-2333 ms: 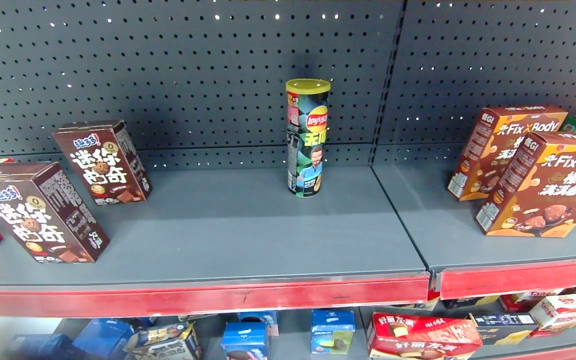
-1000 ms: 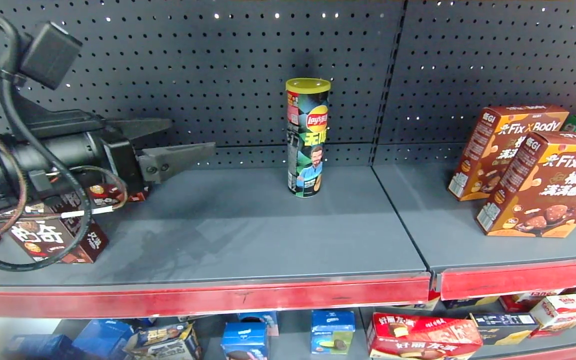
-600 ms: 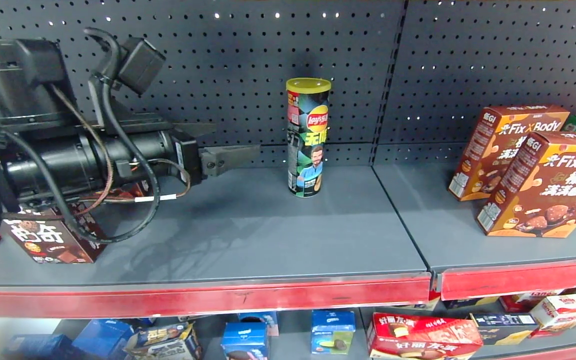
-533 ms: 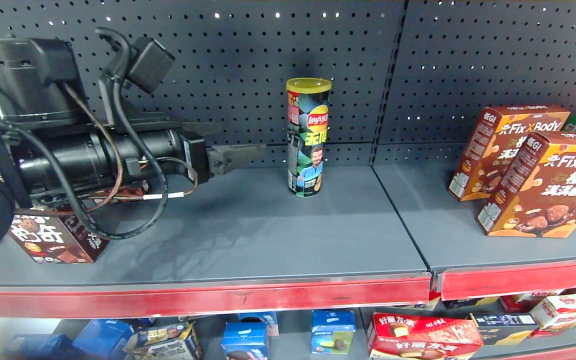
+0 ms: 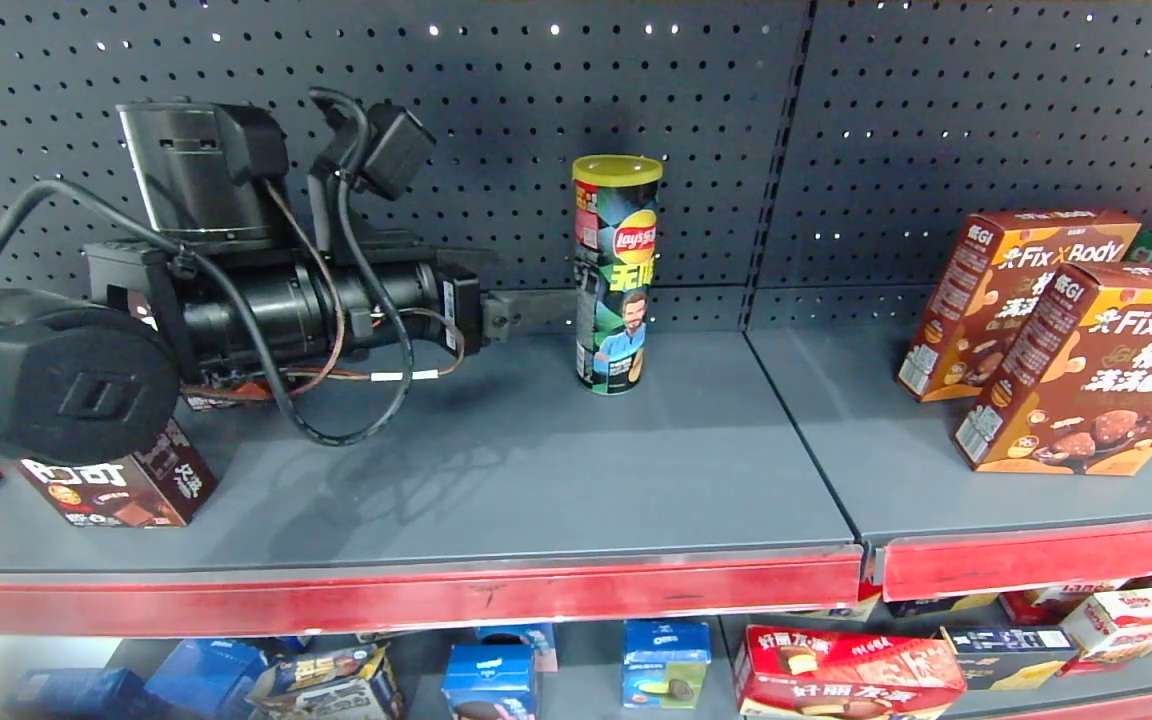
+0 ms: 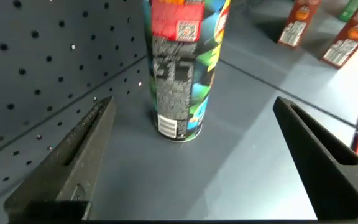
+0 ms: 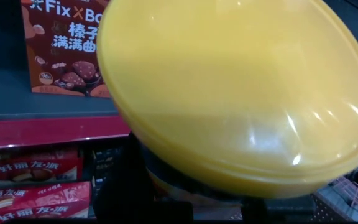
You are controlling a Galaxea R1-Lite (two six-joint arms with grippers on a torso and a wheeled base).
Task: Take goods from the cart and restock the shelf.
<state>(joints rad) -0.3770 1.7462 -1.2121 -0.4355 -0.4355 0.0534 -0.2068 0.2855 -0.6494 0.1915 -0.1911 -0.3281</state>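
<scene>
Can (image 5: 616, 275) stands upright at the back of the shelf (image 5: 536, 480). To its left, the left hand (image 5: 536, 300) hovers level just beside it, spread wide and not touching. The step looks like grasping it to reposition. Next, advance until the fingers (image 6: 73, 155) straddle it, then close gently without tipping it.

A tall chips can (image 5: 616, 275) with a yellow lid and a dark, multicoloured wrap stands upright near the back of the grey, red-edged shelf (image 5: 536, 480), toward the right end of its left section. A second can (image 7: 235, 93) shows its yellow lid, tilted, close before the right wrist camera.
</scene>
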